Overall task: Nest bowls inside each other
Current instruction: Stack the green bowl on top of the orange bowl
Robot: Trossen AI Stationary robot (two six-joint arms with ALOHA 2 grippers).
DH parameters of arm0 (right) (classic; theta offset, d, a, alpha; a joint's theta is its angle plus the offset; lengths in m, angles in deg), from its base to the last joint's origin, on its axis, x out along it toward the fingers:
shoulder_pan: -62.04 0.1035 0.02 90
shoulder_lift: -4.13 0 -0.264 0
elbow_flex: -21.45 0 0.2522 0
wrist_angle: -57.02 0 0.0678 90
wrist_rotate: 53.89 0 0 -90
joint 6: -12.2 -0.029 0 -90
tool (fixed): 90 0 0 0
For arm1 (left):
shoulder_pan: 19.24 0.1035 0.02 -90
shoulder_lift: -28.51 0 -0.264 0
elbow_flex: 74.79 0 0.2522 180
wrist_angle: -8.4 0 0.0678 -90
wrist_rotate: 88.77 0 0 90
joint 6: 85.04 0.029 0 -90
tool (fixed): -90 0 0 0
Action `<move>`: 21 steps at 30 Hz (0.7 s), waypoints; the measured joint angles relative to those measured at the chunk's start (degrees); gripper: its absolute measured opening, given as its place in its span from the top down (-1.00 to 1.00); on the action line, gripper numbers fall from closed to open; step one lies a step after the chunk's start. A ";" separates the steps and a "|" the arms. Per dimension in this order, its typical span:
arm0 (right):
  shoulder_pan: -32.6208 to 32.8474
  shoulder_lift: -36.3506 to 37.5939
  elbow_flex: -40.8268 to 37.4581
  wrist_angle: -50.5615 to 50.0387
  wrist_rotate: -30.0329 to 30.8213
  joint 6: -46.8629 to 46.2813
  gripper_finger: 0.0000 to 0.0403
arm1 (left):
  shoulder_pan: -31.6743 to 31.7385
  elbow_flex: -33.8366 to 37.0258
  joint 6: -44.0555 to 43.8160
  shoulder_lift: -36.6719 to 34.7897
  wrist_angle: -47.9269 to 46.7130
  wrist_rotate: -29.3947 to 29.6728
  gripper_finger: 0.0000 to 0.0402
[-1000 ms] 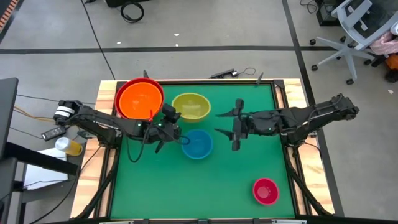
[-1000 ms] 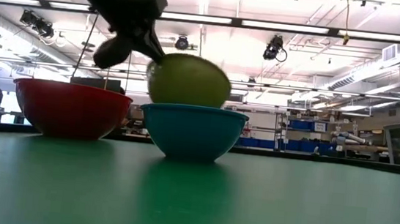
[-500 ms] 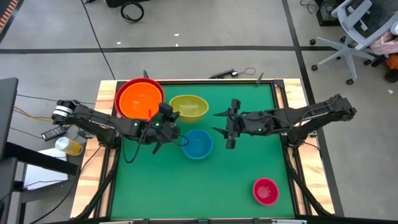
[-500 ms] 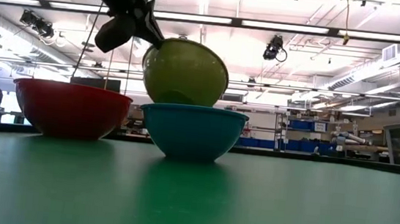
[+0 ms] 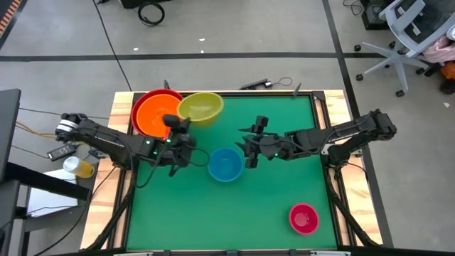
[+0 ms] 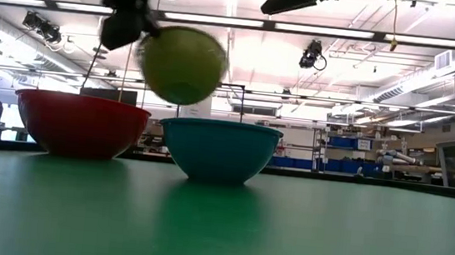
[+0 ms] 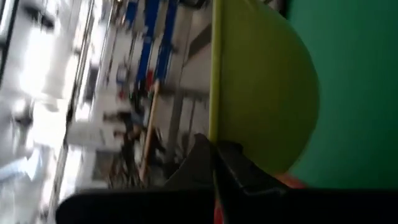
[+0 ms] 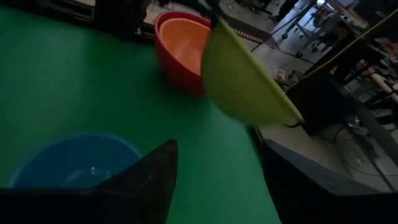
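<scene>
The yellow bowl (image 5: 200,108) hangs tilted in the air over the far left of the green table, beside the orange bowl (image 5: 158,115), which sits nested in the red bowl (image 5: 140,107). My left gripper (image 5: 176,121) is shut on the yellow bowl's rim. The blue bowl (image 5: 225,164) stands on its base mid-table. My right gripper (image 5: 246,146) hovers open just right of the blue bowl, holding nothing. The pink bowl (image 5: 303,218) stands on its base at the near right. My left gripper pinches the yellow bowl's rim (image 7: 215,127) on the side facing the orange bowl, one finger inside the bowl and one outside. The fingers come nearly level from the table's left. The bowl is lifted clear (image 6: 182,64) and tipped.
Cables and a small tool (image 5: 256,84) lie just past the far edge. The near half of the green mat (image 5: 213,213) holds only the pink bowl. In the low view the red bowl (image 6: 81,123) and blue bowl (image 6: 219,148) stand side by side.
My left gripper has lifted the yellow bowl and carried it toward the table's far left, next to the orange bowl, tipping it on the way. My right gripper has come down and moved left toward the blue bowl, staying open.
</scene>
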State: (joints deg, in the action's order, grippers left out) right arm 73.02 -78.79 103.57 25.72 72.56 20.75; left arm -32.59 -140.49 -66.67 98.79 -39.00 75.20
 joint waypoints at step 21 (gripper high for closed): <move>0.46 0.75 0.00 -1.06 -1.76 -3.97 -0.16 | 1.08 0.53 -62.63 -2.95 -49.54 -17.19 0.62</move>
State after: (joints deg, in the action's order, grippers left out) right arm 73.48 -78.04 103.57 24.66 70.80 16.78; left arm -31.51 -139.97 -129.31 95.84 -88.54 58.01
